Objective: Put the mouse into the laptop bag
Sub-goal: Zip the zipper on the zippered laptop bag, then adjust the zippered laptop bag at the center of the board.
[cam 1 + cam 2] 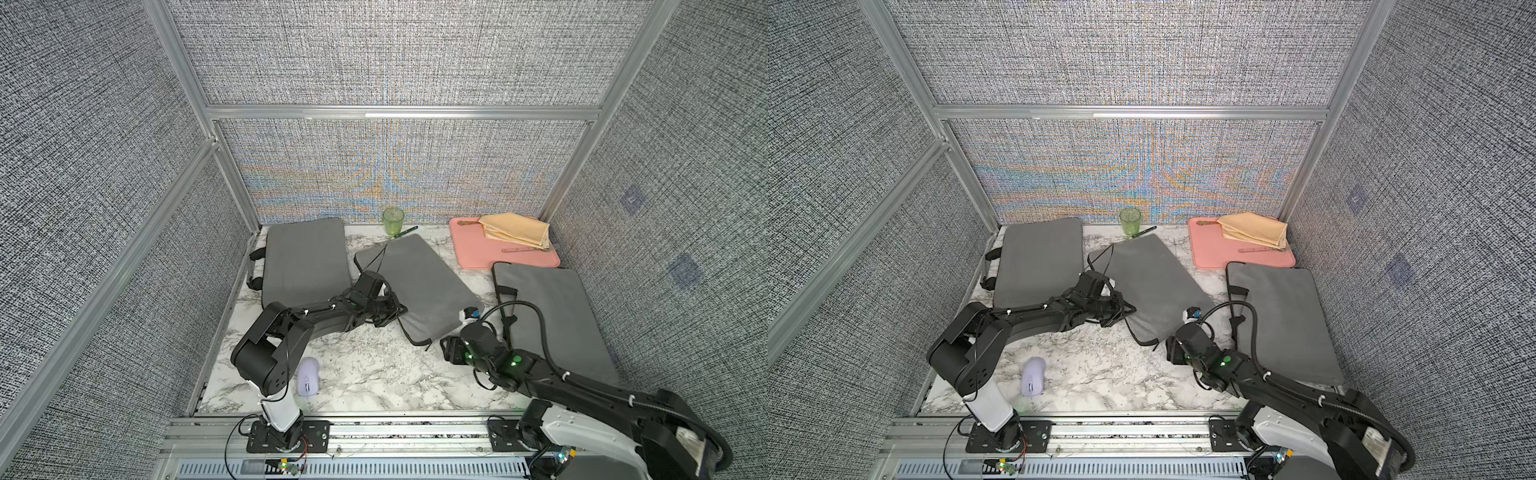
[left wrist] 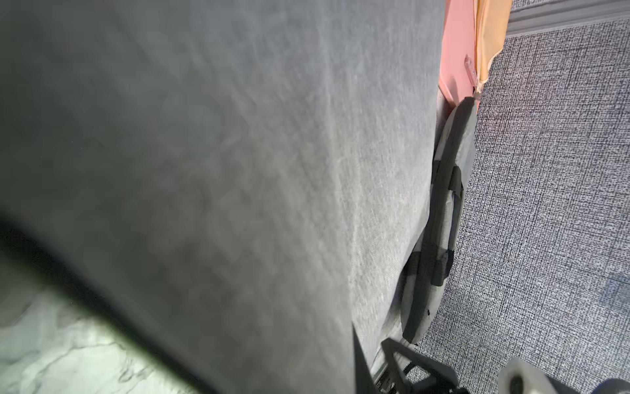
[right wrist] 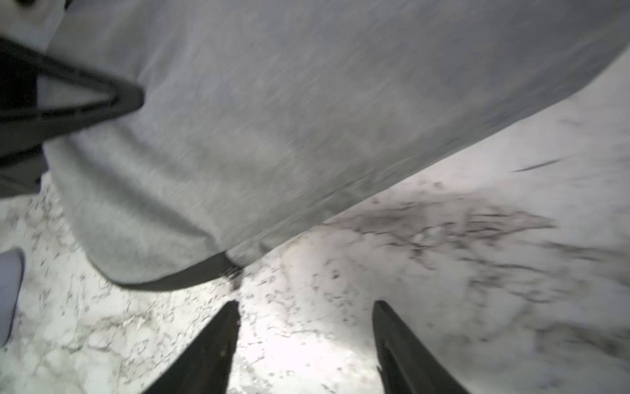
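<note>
Nearest the rail, the mouse [image 1: 308, 377] lies loose on the table [image 1: 374, 374] beside the left arm's base, well apart from every bag, so the task's main move is not yet begun. Beyond it the right gripper [image 3: 305, 307] hangs low over bare marble just off the near corner of the middle bag [image 1: 424, 286], its jaws wide and empty. The left gripper [image 1: 397, 311] is closed tight at that bag's left edge, apparently pinching the rim; I judge it is there to lift or steady the opening so the mouse can go in. No mouth shows open from above, and nothing can be seen inside. Flanking it, the left bag [image 1: 305, 259] and right bag [image 1: 552, 316] lie flat and look closed. At the back wall stand a cup [image 1: 393, 220], seemingly empty, with a pen [image 1: 405, 231] beside it, and a pink board [image 1: 478, 253] bearing a folded cloth [image 1: 517, 230].
</note>
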